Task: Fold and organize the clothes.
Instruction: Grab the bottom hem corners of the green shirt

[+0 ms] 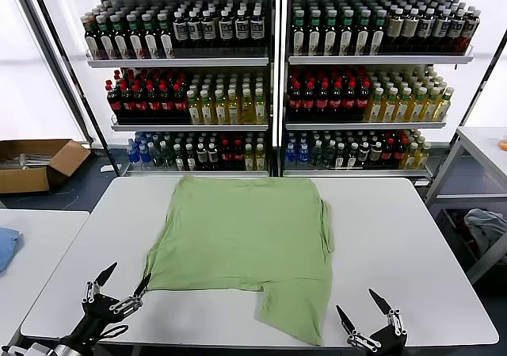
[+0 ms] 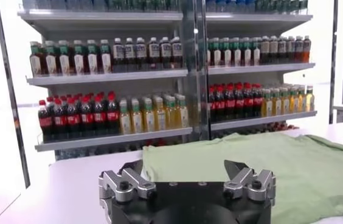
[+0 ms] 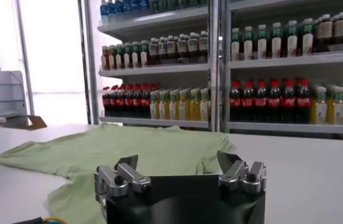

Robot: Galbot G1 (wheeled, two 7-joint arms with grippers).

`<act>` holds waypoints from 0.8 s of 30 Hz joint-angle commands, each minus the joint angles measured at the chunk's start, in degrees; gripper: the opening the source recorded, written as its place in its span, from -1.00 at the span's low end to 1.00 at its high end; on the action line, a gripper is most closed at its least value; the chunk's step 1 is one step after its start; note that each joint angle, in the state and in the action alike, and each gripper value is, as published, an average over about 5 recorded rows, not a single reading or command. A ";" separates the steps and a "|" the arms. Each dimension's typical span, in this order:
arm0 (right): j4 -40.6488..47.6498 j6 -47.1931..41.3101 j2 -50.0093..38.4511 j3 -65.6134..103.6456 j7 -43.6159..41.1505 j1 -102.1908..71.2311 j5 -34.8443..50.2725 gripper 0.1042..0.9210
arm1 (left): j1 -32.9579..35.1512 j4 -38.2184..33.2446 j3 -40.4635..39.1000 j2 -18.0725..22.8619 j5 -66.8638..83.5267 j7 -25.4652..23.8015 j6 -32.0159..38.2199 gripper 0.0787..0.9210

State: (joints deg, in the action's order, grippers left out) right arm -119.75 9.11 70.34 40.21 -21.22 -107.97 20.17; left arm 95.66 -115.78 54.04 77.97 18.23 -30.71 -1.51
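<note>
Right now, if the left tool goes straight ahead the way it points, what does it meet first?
Probably the shirt: the open left tool points across bare table at its near edge. Depth is uncertain; it may pass just above.

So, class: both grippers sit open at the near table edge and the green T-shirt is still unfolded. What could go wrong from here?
1. The T-shirt lies unevenly, one flap hanging toward the near edge, so a fold may come out crooked.
2. The left gripper sits by the shirt's corner, the right gripper beside bare table; uneven grasps could bunch the fabric.
3. Open fingers might pinch several layers.
</note>
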 commanded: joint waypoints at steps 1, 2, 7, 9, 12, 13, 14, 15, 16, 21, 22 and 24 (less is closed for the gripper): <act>-2.41 -5.77 -2.36 -3.28 6.49 0.12 -3.55 0.76 | 0.12 -0.43 -2.46 -2.47 0.32 5.30 -4.95 0.77; -3.37 -7.56 -3.21 -4.36 7.85 0.21 -4.66 0.76 | 0.11 -0.73 -3.49 -3.73 0.66 7.66 -7.59 0.77; -8.37 -17.60 -6.01 -9.96 12.55 1.08 -7.07 0.76 | -0.42 -1.54 -7.27 -11.36 4.71 15.07 -20.13 0.77; -9.61 -21.25 -6.41 -12.26 14.21 1.96 -6.91 0.76 | -0.89 -1.26 -8.16 -14.40 6.12 16.04 -22.98 0.77; -10.16 -24.96 -6.69 -14.90 15.94 3.29 -6.93 0.76 | -1.92 -0.54 -8.92 -17.16 7.39 16.93 -26.66 0.77; -10.14 -26.11 -6.78 -15.55 16.31 3.67 -7.02 0.76 | -2.27 -0.23 -9.23 -17.79 7.58 17.20 -27.72 0.77; -10.07 -27.23 -6.86 -16.07 16.61 3.94 -7.12 0.76 | -2.55 0.12 -9.55 -18.22 7.65 17.42 -28.55 0.77; -9.96 -28.22 -6.93 -16.53 16.96 4.17 -7.24 0.76 | -2.87 0.54 -9.97 -18.60 7.73 17.68 -29.18 0.77; -9.73 -29.31 -6.95 -16.92 17.35 4.42 -7.51 0.76 | -3.13 0.93 -10.39 -18.91 7.78 17.92 -29.61 0.77; -7.98 -32.53 -6.37 -18.10 18.44 5.08 -8.54 0.76 | -4.41 2.56 -11.67 -19.42 7.84 18.70 -30.11 0.77; -7.62 -32.85 -6.22 -18.44 18.60 5.19 -8.43 0.76 | -4.65 2.79 -11.80 -19.44 7.90 18.79 -30.10 0.77; -6.97 -33.21 -5.91 -19.22 18.78 5.47 -8.27 0.76 | -5.10 3.22 -12.07 -19.44 8.08 18.96 -30.07 0.77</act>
State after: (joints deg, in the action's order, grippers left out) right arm -126.47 -17.82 65.21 24.25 -5.24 -103.15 13.08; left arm 91.86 -113.94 44.16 62.17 24.93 -14.52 -26.15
